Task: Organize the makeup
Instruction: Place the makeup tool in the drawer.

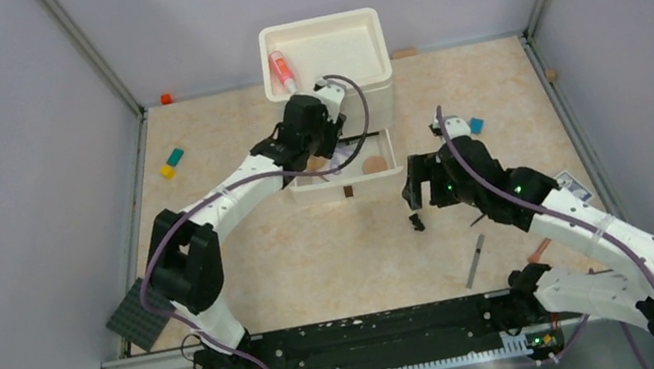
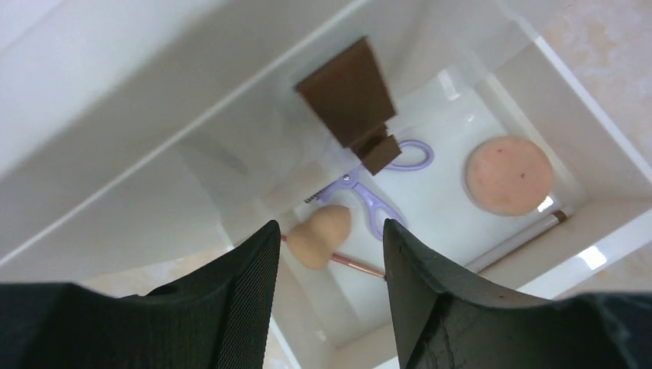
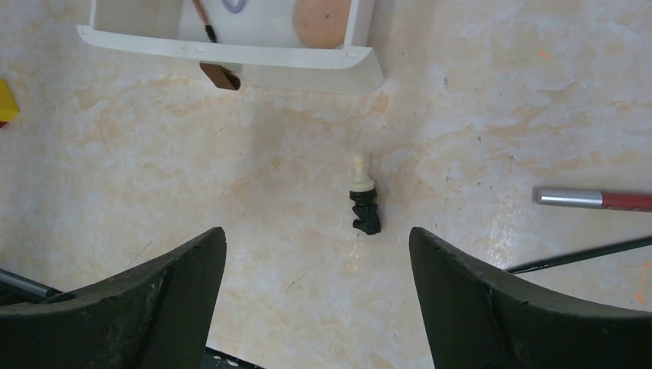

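Marbled peach-and-cream tabletop (image 1: 316, 258), matte and faintly scuffed, sits between plain grey walls. At its far side stands a glossy white plastic organizer (image 1: 320, 22), its top bin open and its drawer (image 2: 442, 215) pulled out, a flat brown tab handle (image 2: 350, 96) on its front. A pink spray bottle (image 1: 282, 73) lies in the top bin. The left gripper (image 2: 330, 227) hangs over the drawer with its two black, finely textured fingers spread and nothing between them. Below that gap lies a soft, gourd-shaped peach sponge (image 2: 321, 234), resting across a thin coppery stick (image 2: 357, 266). Beside it lie a lilac loop-handled tool (image 2: 377, 201), a flat round peach pad (image 2: 508, 174) speckled with darker spots, and a slim white pencil (image 2: 523, 238) along the drawer's wall. The right gripper (image 3: 317, 231) hovers above bare table, jaws wide apart and empty. A small knobbly black piece with a cream tip (image 3: 363, 204) lies on the surface just ahead of the gap, a little off centre. A silver-and-red pencil (image 3: 592, 199) and a thin black brush (image 3: 577, 256) lie apart from it, off to one side.
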### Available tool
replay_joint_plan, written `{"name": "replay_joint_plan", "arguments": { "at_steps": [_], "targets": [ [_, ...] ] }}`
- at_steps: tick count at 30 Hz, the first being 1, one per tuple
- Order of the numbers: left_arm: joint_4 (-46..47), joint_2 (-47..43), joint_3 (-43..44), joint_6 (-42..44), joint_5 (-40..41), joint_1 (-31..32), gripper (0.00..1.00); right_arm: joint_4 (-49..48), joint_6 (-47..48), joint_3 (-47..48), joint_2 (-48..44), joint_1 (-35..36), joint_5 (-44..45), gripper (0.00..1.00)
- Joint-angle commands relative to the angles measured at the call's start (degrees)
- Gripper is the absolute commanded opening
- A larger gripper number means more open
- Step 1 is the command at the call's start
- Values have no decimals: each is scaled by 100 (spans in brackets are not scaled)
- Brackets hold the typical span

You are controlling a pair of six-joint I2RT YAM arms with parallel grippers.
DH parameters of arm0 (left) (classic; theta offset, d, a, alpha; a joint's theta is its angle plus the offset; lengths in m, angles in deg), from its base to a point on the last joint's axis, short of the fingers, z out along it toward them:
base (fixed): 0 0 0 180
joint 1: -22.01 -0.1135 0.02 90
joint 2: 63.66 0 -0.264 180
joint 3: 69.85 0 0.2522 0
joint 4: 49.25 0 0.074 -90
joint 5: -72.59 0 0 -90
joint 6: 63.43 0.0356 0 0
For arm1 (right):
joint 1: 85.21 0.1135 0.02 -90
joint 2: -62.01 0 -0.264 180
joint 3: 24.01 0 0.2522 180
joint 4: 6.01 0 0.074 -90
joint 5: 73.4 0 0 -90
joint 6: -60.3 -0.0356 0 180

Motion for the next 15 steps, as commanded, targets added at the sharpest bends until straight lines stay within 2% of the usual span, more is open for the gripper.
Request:
{"name": "replay_joint_plan", "arguments": {
  "at_steps": [1,5,9,12,13,15],
  "targets": [
    [140,-128,199,-57,-81,267,59,89,-69,131,112,-19,359,87],
    [88,-164,200,-201,-82,429,66,420,-391,384,351,-126,660,89],
    [-40,-224,203,-335,-83,499,73,742,-240,765,754,-583,26,95],
    [-171,-371,167,-647,150,494,95,752,-112,862,868,-711,-51,95],
    [-189,-469,119,-712,259,488,98,690,-40,833,892,-752,-108,95],
    [-191,-720,-9,-730,377,486,99,609,73,784,1004,-877,-251,95]
  ]
}}
